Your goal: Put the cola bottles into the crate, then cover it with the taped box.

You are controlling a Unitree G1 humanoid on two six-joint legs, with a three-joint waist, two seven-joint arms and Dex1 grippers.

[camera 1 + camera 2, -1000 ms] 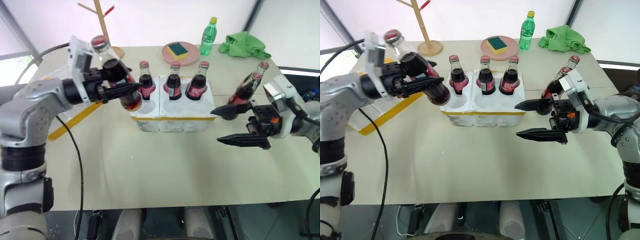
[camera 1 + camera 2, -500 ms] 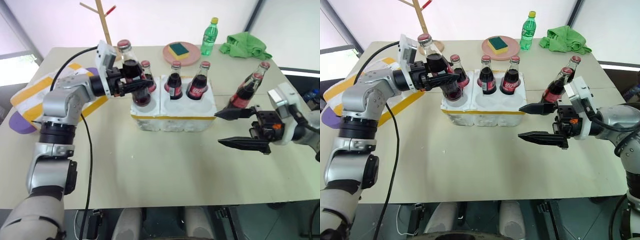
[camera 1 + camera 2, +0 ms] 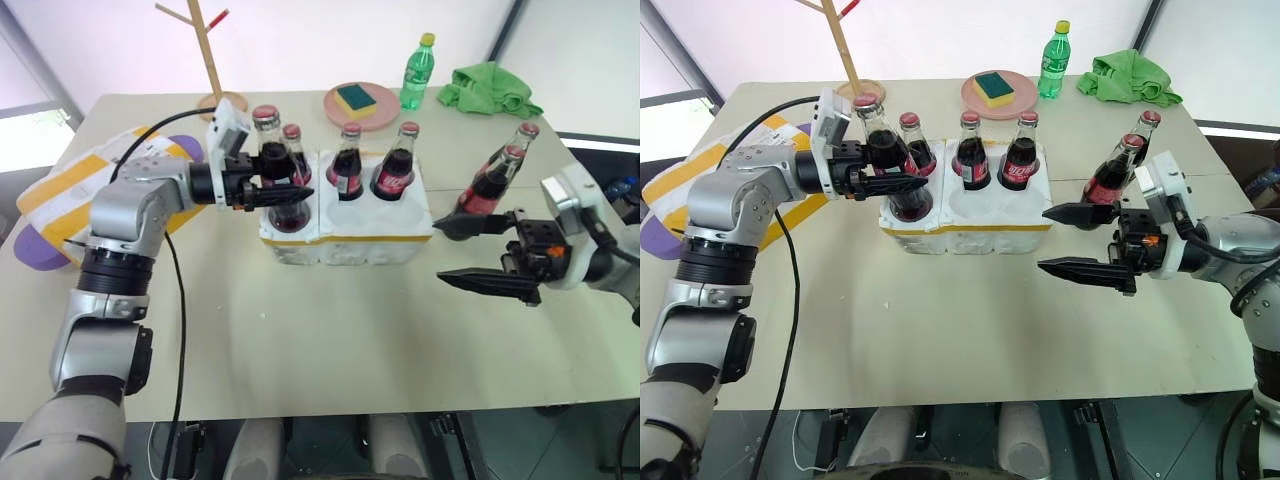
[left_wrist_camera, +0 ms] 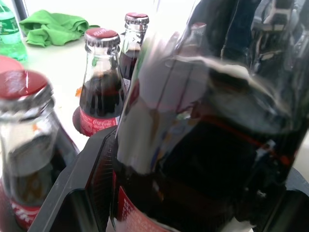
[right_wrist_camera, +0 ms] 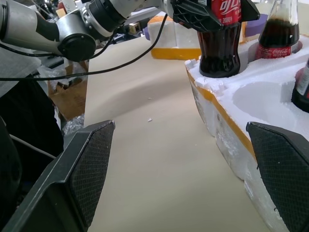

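Bottles of cola stand in and around the crate [image 3: 345, 232], a low white foam tray with a yellow strip round its upper rim, near the middle of the beige tabletop [image 3: 300, 340]. Three bottles fill the back row of wells [image 3: 292, 160] [image 3: 348, 163] [image 3: 397, 162]. The left claw [image 3: 270, 190] is clamped on a fourth cola bottle [image 3: 275, 172], held upright with its base still above the front well at the crate's left end; the right wrist view shows that bottle's bottom still above the well [image 5: 218, 43]. The two front wells to its right are empty. Two more cola bottles [image 3: 495, 178] [image 3: 516, 142] stand on the tabletop to the right of the crate, one behind the other, well apart from it.

The right claw [image 3: 480, 252] hovers above the tabletop in front of those two bottles, pointing toward the crate, its black fingers [image 5: 82, 164] spread wide and holding nothing.

The taped box [image 3: 75, 190], white foam with wide yellow bands, lies at the tabletop's left edge behind the left arm. At the far side sit a green plastic bottle [image 3: 417, 72], a pink plate [image 3: 375, 112] bearing a sponge [image 3: 355, 98], a green cloth [image 3: 490, 88] and a wooden stand [image 3: 208, 52].
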